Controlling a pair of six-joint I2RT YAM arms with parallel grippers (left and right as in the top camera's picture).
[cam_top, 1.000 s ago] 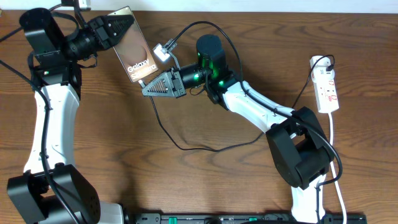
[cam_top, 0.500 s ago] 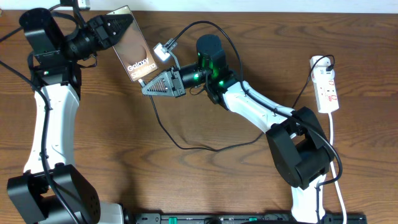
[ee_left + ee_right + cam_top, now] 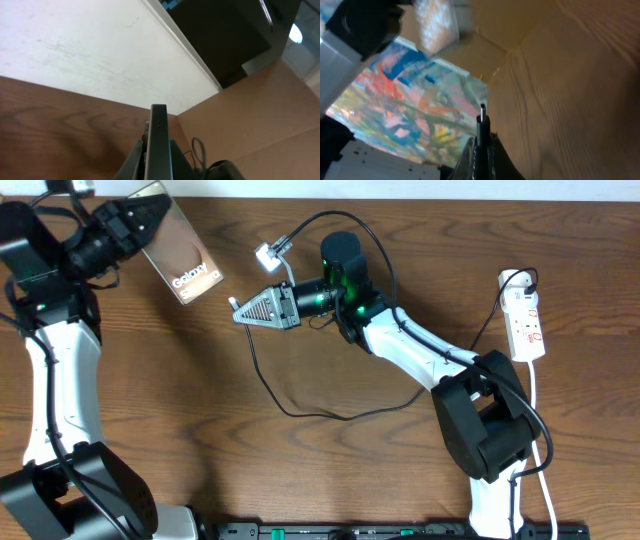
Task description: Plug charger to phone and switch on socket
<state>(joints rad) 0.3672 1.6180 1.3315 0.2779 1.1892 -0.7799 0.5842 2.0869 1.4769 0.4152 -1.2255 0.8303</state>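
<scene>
My left gripper (image 3: 140, 225) is shut on the phone (image 3: 182, 252), a flat slab with a brownish screen and white "Galaxy" text, held in the air at the table's far left. In the left wrist view the phone shows edge-on (image 3: 158, 142) between the jaws. My right gripper (image 3: 240, 310) is shut on the charger plug tip (image 3: 482, 122), pointing left, apart from the phone. The thin black charger cable (image 3: 300, 412) loops over the table to the socket (image 3: 526, 325), a white power strip at the right edge.
A small white wrist camera with a black cable is mounted above the right gripper. The white strip cord (image 3: 540, 440) runs down the right side. A black rail (image 3: 380, 530) lies along the front edge.
My left arm has swung left and carried the phone away from the plug tip. The right gripper has barely moved.
</scene>
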